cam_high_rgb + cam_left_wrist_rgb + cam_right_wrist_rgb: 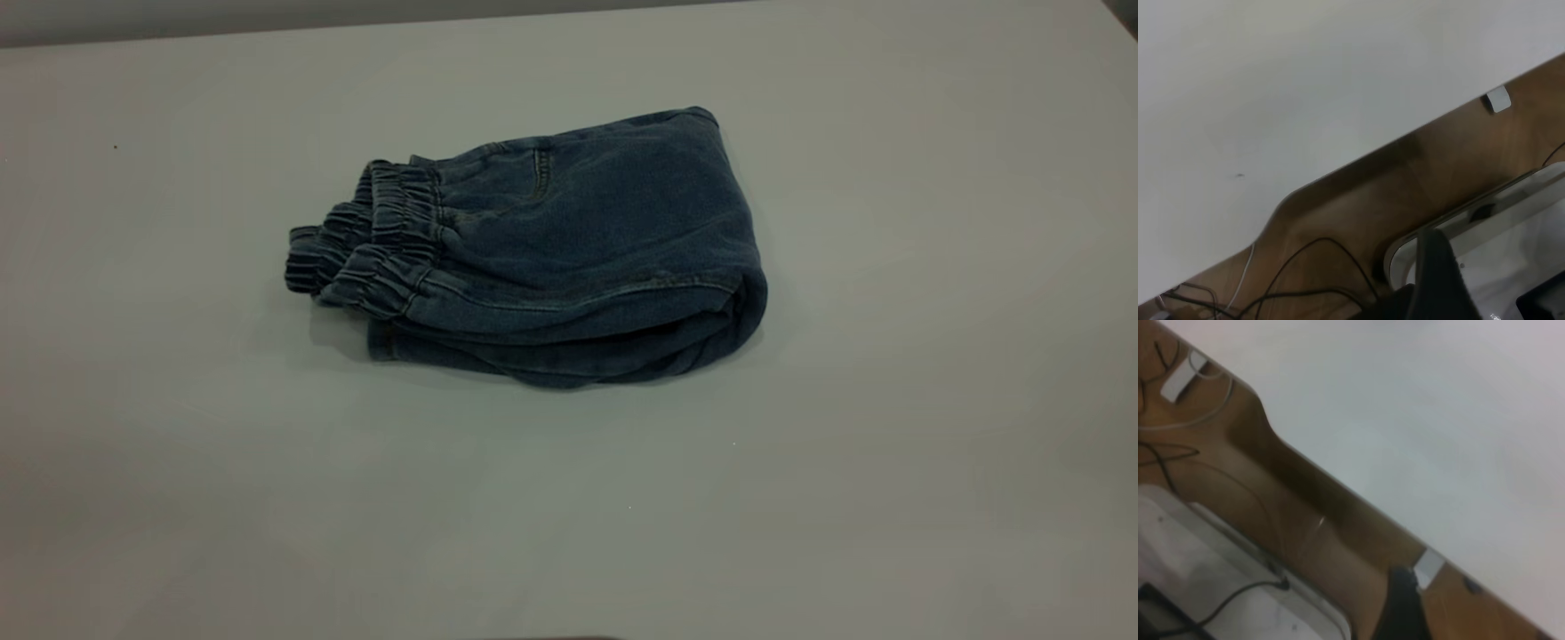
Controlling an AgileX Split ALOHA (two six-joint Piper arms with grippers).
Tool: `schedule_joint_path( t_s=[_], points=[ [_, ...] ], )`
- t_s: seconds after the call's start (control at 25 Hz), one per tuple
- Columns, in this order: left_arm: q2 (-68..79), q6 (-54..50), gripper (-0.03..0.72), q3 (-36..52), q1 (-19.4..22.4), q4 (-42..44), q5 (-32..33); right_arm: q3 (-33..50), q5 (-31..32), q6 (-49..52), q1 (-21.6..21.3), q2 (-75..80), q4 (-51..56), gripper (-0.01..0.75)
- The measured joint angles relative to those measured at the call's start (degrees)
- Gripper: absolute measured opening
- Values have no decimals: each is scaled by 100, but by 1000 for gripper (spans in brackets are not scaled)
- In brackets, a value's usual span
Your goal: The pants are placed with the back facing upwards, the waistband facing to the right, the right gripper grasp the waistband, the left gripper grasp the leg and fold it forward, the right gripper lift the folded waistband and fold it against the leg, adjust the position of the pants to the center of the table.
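Near the middle of the frame, slightly up, the pants lie folded into a thick bundle on the tabletop, waistband toward the left. Neither hand reaches them. My left hand and right hand are beyond the tabletop edge; open or closed, I cannot tell. I think the top layer could slide and the fold open if I push the bundle carelessly.
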Motion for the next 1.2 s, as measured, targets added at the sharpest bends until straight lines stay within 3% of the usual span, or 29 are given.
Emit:
schedule_joint_path(
  t_s=[0.24, 0.96, 1.04, 1.2],
  points=[
    [0, 145, 401, 182, 0, 5, -305, 290, -328, 0, 0, -369, -3, 475],
    [0, 200, 401, 252, 0, 5, -304, 290, -339, 0, -27, -392, -3, 475],
    [0, 207, 401, 252, 72, 0, -304, 290, -339, 0, -344, -397, -3, 475],
    [0, 212, 401, 252, 753, 0, -304, 290, -339, 0, -1733, -438, -3, 475]
  ],
)
